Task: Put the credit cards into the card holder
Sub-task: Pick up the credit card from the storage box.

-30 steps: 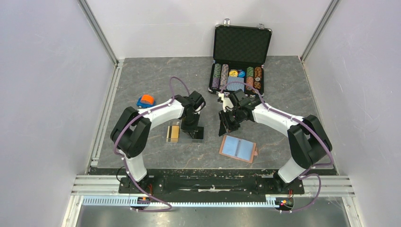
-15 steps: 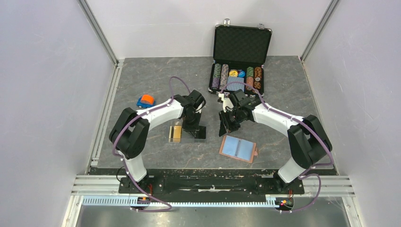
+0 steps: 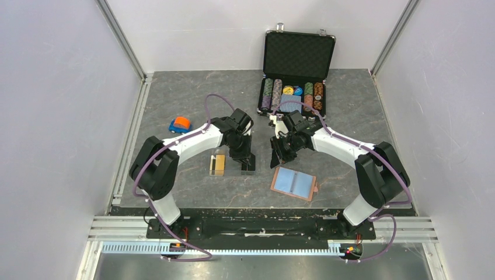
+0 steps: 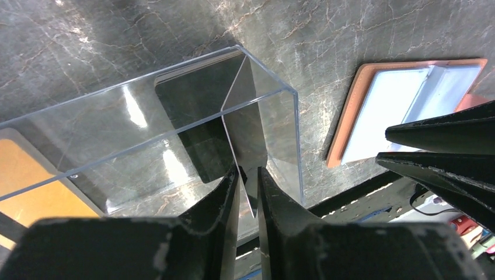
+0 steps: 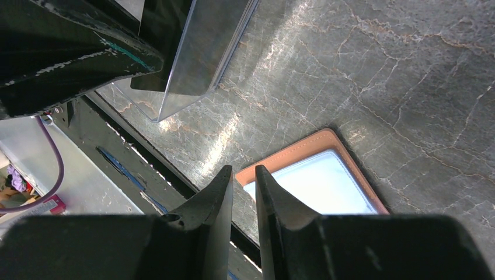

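Observation:
A clear plastic box [image 4: 146, 125] lies on the dark stone table with black credit cards [image 4: 187, 111] flat inside it. One black card [image 4: 248, 125] stands on edge in the box, its upper end between the fingers of my left gripper [image 4: 248, 172]. The jaws stand slightly apart, with a gap beside the card. A gold-orange card [image 3: 216, 164] lies in the left end of the box. The card holder [image 3: 293, 183] lies open, blue side up, to the right. My right gripper [image 5: 244, 170] hovers over the holder's corner [image 5: 303, 175], slightly open with nothing in it.
An open black poker-chip case [image 3: 297, 58] stands at the back. A small blue and orange object [image 3: 180, 124] lies at the left. The two grippers [image 3: 248, 157] [image 3: 275, 157] hang close together above the table's front edge, with the black frame rail [image 3: 257, 213] just below.
My left gripper has shifted a little to the right over the clear box, and its jaws have parted slightly around the standing black card. The right arm has not moved.

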Action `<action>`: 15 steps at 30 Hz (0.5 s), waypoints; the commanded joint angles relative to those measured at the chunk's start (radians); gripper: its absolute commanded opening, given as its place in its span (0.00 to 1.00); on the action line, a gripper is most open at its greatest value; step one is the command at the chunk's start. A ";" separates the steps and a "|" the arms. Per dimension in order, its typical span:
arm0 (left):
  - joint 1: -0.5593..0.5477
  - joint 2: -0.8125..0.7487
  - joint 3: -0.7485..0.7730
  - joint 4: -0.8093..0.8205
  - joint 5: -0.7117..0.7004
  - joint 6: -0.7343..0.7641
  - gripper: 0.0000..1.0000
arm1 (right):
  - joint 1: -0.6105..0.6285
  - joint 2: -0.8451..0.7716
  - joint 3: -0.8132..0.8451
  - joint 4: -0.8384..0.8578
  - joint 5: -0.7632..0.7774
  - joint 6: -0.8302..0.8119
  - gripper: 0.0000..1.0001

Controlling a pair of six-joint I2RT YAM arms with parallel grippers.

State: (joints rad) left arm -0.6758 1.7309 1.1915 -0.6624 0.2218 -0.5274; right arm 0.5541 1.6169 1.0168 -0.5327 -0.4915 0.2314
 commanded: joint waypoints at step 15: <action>-0.004 -0.172 -0.022 -0.051 -0.090 -0.045 0.02 | -0.008 -0.108 0.019 0.013 0.054 -0.029 0.34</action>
State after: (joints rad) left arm -0.6758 1.6882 1.1706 -0.6609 0.2092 -0.5610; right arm 0.5533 1.5703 1.0168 -0.5358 -0.4561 0.2230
